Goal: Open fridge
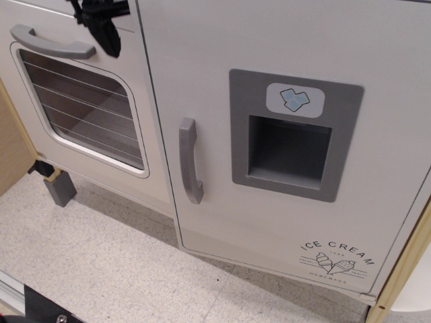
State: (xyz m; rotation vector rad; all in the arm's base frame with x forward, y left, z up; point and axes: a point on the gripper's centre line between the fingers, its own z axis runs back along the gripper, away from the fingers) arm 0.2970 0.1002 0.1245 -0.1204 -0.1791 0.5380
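Note:
The fridge door (283,40) is large and white, and it looks slightly ajar. Its grey vertical handle (190,161) is near the door's left edge. A grey recessed dispenser panel (296,134) with a blue ice-cube sticker (295,99) sits to the right of the handle. An "ICE CREAM" print (335,261) is at the lower right. My black gripper (106,37) pokes in at the top left, over the oven door's upper right corner. It is left of and well above the fridge handle and touches nothing I can see. Its upper body is cut off by the frame edge.
The white oven door (81,145) with a wire-rack window and a horizontal grey handle (50,44) is left of the fridge. A grey block foot (60,188) stands below it. A wooden side panel (13,145) is at the far left. Speckled floor (101,262) lies below.

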